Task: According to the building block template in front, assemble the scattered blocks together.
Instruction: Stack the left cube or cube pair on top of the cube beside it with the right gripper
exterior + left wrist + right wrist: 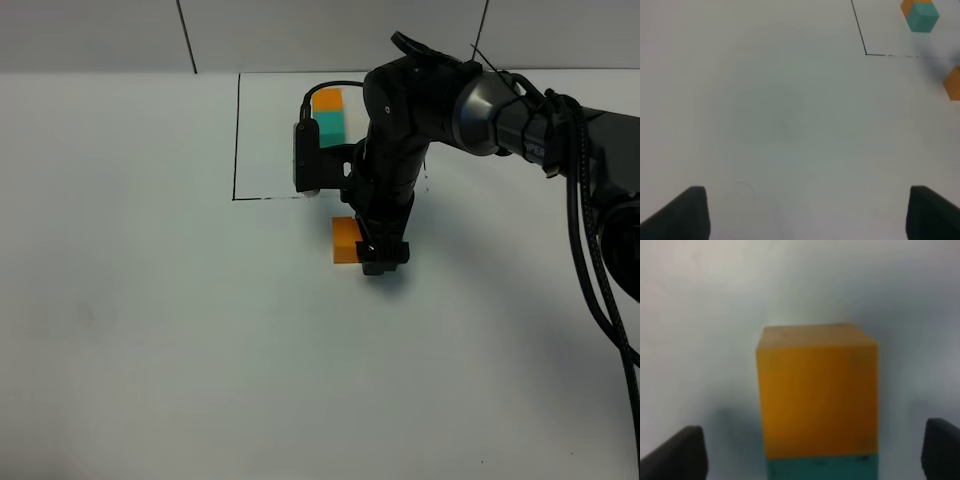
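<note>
At the right claw (383, 263): spread wide, gripping nothing, fingers (687, 455) clear on either side of the teal cube (822, 469). Butted there against the orange cube (346, 240), on the table (150, 330) just outside the black-framed template (328, 113). At the left claw (805, 215): likewise spread, above the table.

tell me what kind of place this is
Probably a robot lab test bench: a plain white table, a black-lined building block template, and a cabled black robot arm over an orange block.

A bare white tabletop (150, 350) runs back to a pale grey wall (100, 35) crossed by dark seams.
</note>
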Controlling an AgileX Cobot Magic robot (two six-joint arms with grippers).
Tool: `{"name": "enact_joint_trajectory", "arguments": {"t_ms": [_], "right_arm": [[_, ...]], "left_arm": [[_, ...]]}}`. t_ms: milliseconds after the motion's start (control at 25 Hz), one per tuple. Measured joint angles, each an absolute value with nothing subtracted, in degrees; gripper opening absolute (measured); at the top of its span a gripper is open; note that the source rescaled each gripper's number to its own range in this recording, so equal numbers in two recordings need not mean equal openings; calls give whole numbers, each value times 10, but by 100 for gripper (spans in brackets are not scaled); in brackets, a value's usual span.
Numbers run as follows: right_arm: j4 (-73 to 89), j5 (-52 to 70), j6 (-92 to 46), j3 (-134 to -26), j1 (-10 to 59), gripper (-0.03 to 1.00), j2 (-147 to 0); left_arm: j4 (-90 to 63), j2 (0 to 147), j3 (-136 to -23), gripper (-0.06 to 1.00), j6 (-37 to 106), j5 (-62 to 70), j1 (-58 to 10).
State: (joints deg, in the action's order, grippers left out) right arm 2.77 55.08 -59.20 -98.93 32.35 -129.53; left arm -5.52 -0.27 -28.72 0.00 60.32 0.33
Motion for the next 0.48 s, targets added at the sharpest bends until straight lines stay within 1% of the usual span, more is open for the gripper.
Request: {"name": "enact_joint_trajectory", "arguments": {"t_ms": [120, 240, 400, 480], "right_arm": [[30, 551, -592, -989, 323, 78, -1304], [32, 551, -592, -990, 323, 69, -1312], [32, 549, -593, -990, 323, 50, -1316], [32, 547, -593, -990, 323, 35, -1316]], "left_arm": [[-55, -3, -287, 67, 0, 603, 3], [-55, -3, -287, 67, 0, 603, 3], [-55, -3, -287, 67, 0, 603, 3], [-55, -3, -287, 67, 0, 603, 3]]}}
